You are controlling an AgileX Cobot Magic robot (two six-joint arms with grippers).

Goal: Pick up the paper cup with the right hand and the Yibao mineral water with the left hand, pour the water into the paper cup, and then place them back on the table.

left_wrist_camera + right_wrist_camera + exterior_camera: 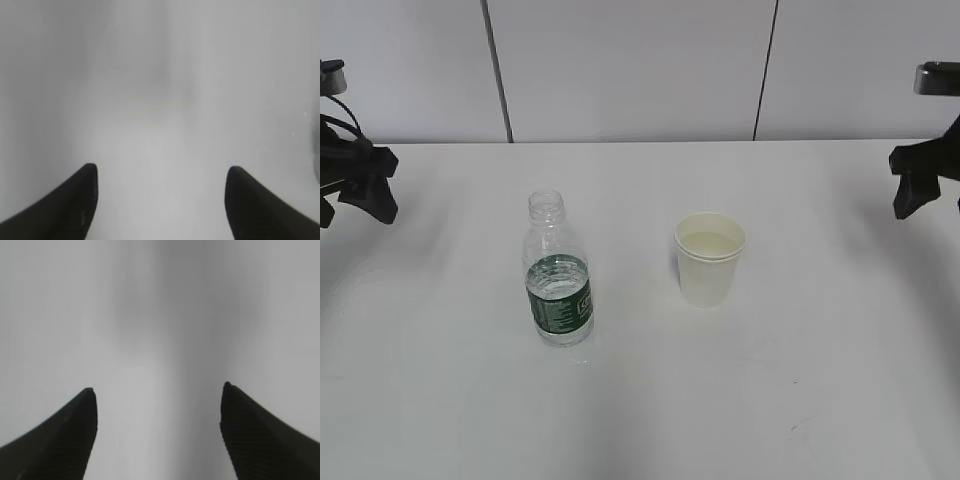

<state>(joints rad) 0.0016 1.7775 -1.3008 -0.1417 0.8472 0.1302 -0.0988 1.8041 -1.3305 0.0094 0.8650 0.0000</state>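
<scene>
The Yibao mineral water (558, 285), a clear ribbed bottle with a dark green label and no cap, stands upright on the white table (650, 400), left of centre. The paper cup (709, 258) stands upright to its right, about a cup's width and a half away. My left hand (355, 205) hangs at the far left edge, well clear of the bottle, jaws apart. My right hand (925, 195) hangs at the far right edge, well clear of the cup. In the left wrist view the left gripper (160, 170) is open over blurred bare table. The right gripper (157, 390) is open likewise.
A pale panelled wall (630, 70) with two dark vertical seams rises behind the table's far edge. Nothing else stands on the table. A blurred grey shape (316, 150) shows at the right edge of the left wrist view; I cannot tell what it is.
</scene>
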